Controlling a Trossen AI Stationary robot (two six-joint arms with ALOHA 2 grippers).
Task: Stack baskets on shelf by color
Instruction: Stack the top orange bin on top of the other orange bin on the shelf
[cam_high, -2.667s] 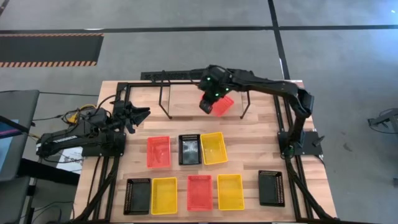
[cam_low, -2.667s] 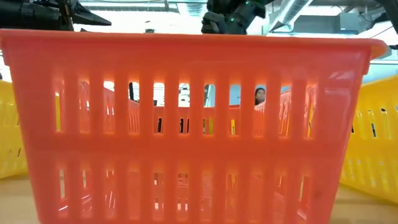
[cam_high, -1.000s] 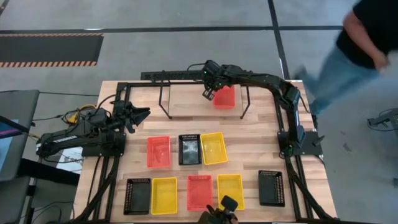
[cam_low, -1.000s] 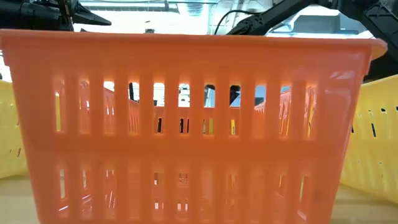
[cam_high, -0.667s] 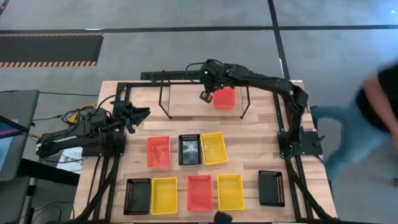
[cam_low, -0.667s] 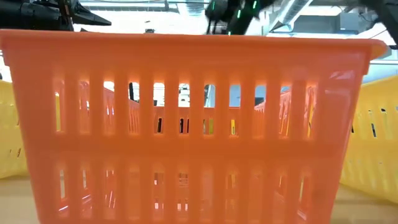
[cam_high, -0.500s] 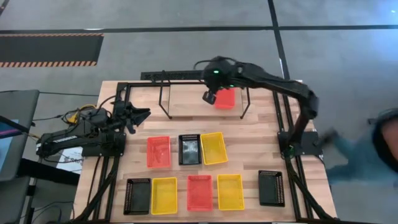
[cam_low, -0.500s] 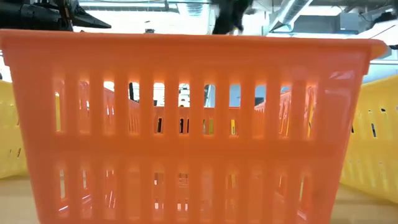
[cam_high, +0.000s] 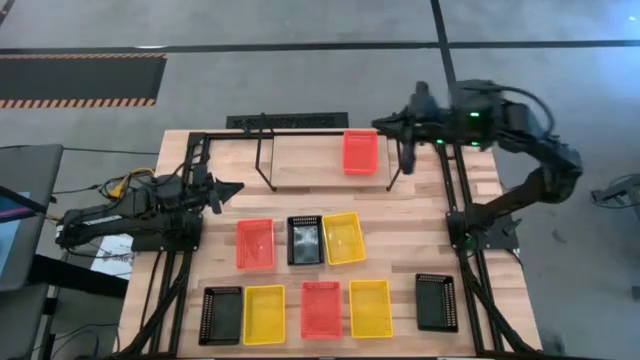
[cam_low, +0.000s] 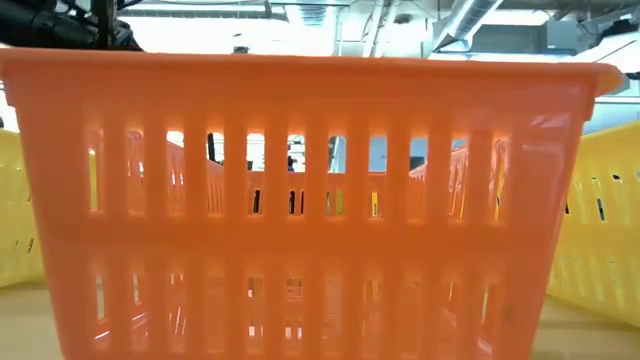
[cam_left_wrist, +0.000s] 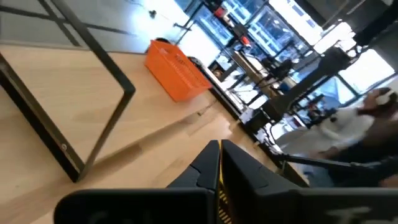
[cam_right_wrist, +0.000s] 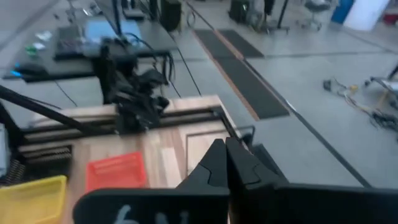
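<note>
One red basket (cam_high: 361, 152) rests flat on the right end of the black rod shelf (cam_high: 300, 146) at the table's far side; the left wrist view shows this basket (cam_left_wrist: 177, 68) too. Several more baskets lie on the table in two rows, among them a red one (cam_high: 254, 243), a black one (cam_high: 305, 240) and a yellow one (cam_high: 343, 237). My right gripper (cam_high: 380, 123) is shut and empty, high up just right of the shelf's red basket and clear of it. My left gripper (cam_high: 236, 186) is shut and empty at the table's left.
The near row holds black (cam_high: 221, 315), yellow (cam_high: 264, 314), red (cam_high: 320, 308), yellow (cam_high: 370, 307) and black (cam_high: 436, 302) baskets. A red basket (cam_low: 300, 200) fills the low view. Black frame rails (cam_high: 190, 200) run along both table sides. The shelf's left and middle stand bare.
My right gripper has drawn away from the red basket on the shelf, rising and swinging toward the table's right edge; the basket now sits straighter and further back. My left gripper has shut its fingers in place. A person passing at the table's right has left the view.
</note>
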